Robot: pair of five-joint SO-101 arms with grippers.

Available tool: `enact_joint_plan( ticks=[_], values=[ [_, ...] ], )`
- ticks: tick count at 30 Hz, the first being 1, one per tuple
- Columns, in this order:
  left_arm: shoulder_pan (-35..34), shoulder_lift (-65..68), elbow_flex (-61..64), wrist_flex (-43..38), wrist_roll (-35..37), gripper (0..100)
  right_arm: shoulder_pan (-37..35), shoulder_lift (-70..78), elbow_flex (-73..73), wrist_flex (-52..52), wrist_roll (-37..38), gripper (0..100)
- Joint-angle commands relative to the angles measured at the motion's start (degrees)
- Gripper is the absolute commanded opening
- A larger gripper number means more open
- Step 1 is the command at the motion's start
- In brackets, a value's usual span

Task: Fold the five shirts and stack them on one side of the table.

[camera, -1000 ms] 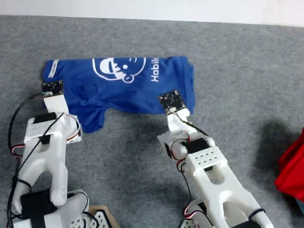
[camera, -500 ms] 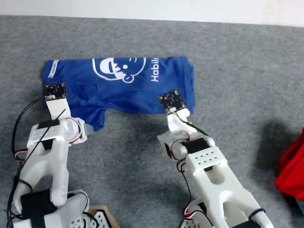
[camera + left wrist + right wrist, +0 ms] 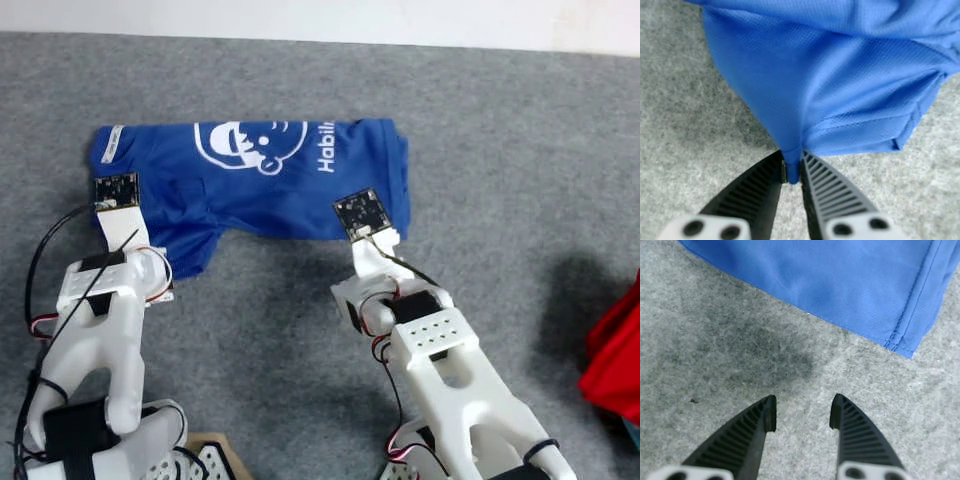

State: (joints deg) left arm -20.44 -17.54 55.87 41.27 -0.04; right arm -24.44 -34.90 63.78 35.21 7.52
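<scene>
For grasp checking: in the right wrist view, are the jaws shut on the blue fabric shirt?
No, the right gripper has its jaws open, short of the blue fabric shirt.

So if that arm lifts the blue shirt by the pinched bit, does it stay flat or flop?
Probably floppy: the blue shirt bunches into a peak where the left gripper pinches it. Likely light too: thin cloth lying in soft folds. It may drag on the fuzzy table.
</scene>
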Motion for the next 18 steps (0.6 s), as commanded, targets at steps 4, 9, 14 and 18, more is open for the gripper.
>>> enact_joint_plan(
  ticks=[4, 9, 14, 18],
  values=[
    [0.8, -2.2, -0.1, -2.6, -0.4, 1, -0.6, 0.0, -2.2, -1.0, -0.3, 18.1],
    [0.8, -2.2, -3.7, -1.6, -0.4, 1, -0.6, 0.0, -2.2, -1.0, -0.3, 18.1],
    [0.8, -1.7, -16.3, 10.1, -0.4, 1, -0.6, 0.0, -2.2, -1.0, -0.3, 18.1],
    [0.8, 0.3, -25.8, 12.1, 0.4, 1, -0.6, 0.0, -2.2, -1.0, -0.3, 18.1]
  ],
)
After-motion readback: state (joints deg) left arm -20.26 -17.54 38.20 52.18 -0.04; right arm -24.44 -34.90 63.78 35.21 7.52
